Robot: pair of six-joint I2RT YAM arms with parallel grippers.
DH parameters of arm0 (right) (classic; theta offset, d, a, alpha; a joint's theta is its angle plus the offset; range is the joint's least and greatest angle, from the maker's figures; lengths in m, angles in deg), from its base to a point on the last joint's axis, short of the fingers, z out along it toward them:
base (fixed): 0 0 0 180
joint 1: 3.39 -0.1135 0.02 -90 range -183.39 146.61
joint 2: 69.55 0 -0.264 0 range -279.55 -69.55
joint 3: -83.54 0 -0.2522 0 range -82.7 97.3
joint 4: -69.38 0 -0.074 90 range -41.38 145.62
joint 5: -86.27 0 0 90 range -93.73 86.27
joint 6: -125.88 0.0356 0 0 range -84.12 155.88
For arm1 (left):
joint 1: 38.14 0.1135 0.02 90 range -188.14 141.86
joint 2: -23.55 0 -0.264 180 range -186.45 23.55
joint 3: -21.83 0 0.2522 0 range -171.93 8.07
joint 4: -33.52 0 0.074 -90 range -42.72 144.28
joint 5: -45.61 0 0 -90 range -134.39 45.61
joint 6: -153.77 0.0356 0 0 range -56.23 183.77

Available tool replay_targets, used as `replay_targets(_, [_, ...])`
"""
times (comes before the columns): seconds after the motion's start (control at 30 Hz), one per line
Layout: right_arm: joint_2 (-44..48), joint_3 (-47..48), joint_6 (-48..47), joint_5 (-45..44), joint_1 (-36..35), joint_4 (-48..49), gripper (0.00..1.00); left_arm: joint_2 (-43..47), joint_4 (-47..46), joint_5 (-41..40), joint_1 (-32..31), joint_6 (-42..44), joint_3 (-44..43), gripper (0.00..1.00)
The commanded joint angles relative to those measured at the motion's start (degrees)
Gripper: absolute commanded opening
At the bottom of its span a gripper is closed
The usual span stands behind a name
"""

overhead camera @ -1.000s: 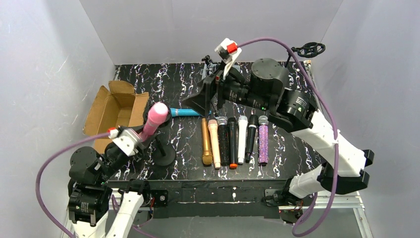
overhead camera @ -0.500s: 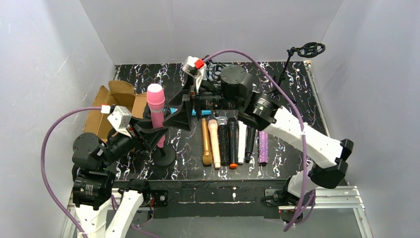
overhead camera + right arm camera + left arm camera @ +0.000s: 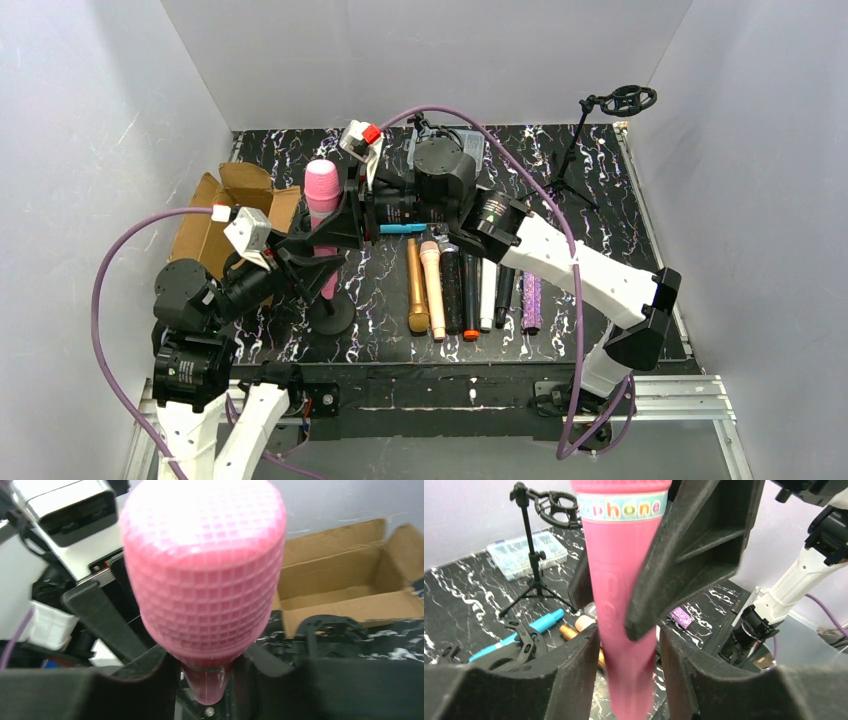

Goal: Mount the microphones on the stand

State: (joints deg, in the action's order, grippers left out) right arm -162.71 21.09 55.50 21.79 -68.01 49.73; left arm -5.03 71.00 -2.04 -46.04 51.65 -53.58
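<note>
The pink microphone (image 3: 322,195) stands upright, head up, over the left half of the table. My left gripper (image 3: 320,264) is opening around its lower body (image 3: 619,580), fingers either side (image 3: 629,640). My right gripper (image 3: 330,230) reaches in from the right and is shut on the neck just under the grille head (image 3: 205,570), jaws against it (image 3: 207,665). The black desk stand (image 3: 332,315) with a round base sits just below the microphone. A teal microphone (image 3: 405,228) lies partly hidden behind the right arm.
Several microphones lie side by side at table centre, from gold (image 3: 416,285) to purple glitter (image 3: 531,295). An open cardboard box (image 3: 225,215) sits at the left. A tripod stand (image 3: 590,140) with a shock mount stands at the back right beside a clear plastic case (image 3: 524,555).
The right arm swung left from the back of the table and its jaws closed on the pink microphone's neck. The left gripper tipped the microphone up to vertical.
</note>
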Motion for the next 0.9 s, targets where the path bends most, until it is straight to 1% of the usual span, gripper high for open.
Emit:
replay_targets(0.0, [2.0,1.9,-2.1,-7.5,0.0,2.5,0.01,-1.8,1.8,-3.4,0.1,3.0,-0.7,0.58])
replay_targets(0.07, [1.3,4.8,-5.0,-10.8,0.0,-0.4,0.01,-2.0,3.2,-5.7,0.1,4.4,-1.2,0.88])
replay_targets(0.1, [0.5,6.9,-6.8,-12.2,0.0,-2.2,0.01,-1.9,4.1,-7.0,0.1,5.1,-1.4,0.96])
replay_targets(0.13, [-0.4,9.5,-8.4,-13.7,0.0,-3.9,0.01,-1.7,5.0,-8.3,0.1,6.1,-1.6,0.98])
replay_targets(0.2, [-2.5,14.7,-11.6,-16.3,0.0,-6.8,0.01,-0.6,6.9,-11.4,0.1,8.3,-1.6,0.98])
replay_targets(0.3, [-5.8,21.1,-14.6,-19.8,0.0,-8.4,0.01,0.6,10.5,-17.2,0.1,11.7,-1.3,0.98])
replay_targets(0.37, [-7.6,23.6,-15.5,-21.7,0.0,-7.5,0.01,0.9,12.8,-20.3,0.1,15.5,-1.1,0.98])
replay_targets(0.47, [-10.8,25.5,-15.8,-22.5,0.2,-6.3,0.01,1.5,15.8,-23.5,0.1,17.8,-0.8,0.96])
replay_targets(0.53, [-12.7,25.9,-15.6,-23.1,0.2,-6.0,0.01,2.0,17.4,-24.0,0.1,18.2,-0.6,0.93])
replay_targets(0.63, [-13.8,23.3,-15.4,-23.7,0.3,-3.7,0.01,2.5,19.8,-25.2,0.1,18.6,0.1,0.91])
replay_targets(0.73, [-13.9,20.3,-15.2,-24.5,0.4,-0.7,0.01,3.0,20.4,-26.8,0.1,19.0,1.3,0.91])
replay_targets(0.87, [-14.3,19.1,-14.6,-24.5,1.2,0.4,0.01,3.6,20.7,-25.8,0.1,20.2,2.5,0.93])
